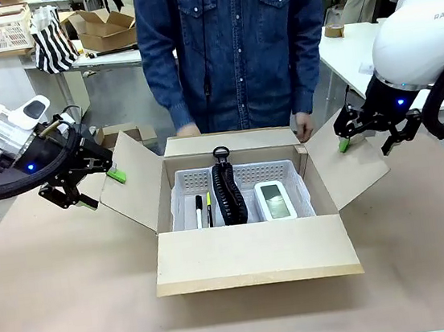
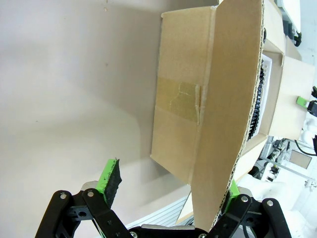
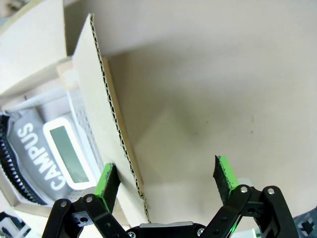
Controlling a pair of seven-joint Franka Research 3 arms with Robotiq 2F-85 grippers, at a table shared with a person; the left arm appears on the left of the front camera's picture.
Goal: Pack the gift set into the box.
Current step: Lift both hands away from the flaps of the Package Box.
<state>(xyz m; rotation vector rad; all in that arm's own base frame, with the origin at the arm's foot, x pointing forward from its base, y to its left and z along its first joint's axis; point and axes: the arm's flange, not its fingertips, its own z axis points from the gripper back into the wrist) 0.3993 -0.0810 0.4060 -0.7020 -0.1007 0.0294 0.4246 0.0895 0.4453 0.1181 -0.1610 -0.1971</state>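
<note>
As it sits inside the box (image 1: 257, 255), the basket (image 1: 180, 189) holds a cable (image 1: 227, 191), two pens (image 1: 203, 210) and a case (image 1: 276, 200). Box: on the table (image 1: 76, 297), flaps open. Left gripper (image 1: 103, 189): jaws spread wide astride the left flap's (image 1: 131, 185) edge, nothing clamped. Right gripper (image 1: 365, 147): likewise spread astride the right flap (image 1: 356, 167). A person's hand (image 1: 305, 127) is at the far flap.

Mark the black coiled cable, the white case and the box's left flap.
black coiled cable (image 1: 227, 191), front view, middle of the ribbed coil.
white case (image 1: 276, 200), front view, centre of its top face.
box's left flap (image 1: 133, 185), front view, middle of the flap's visible face.
</note>
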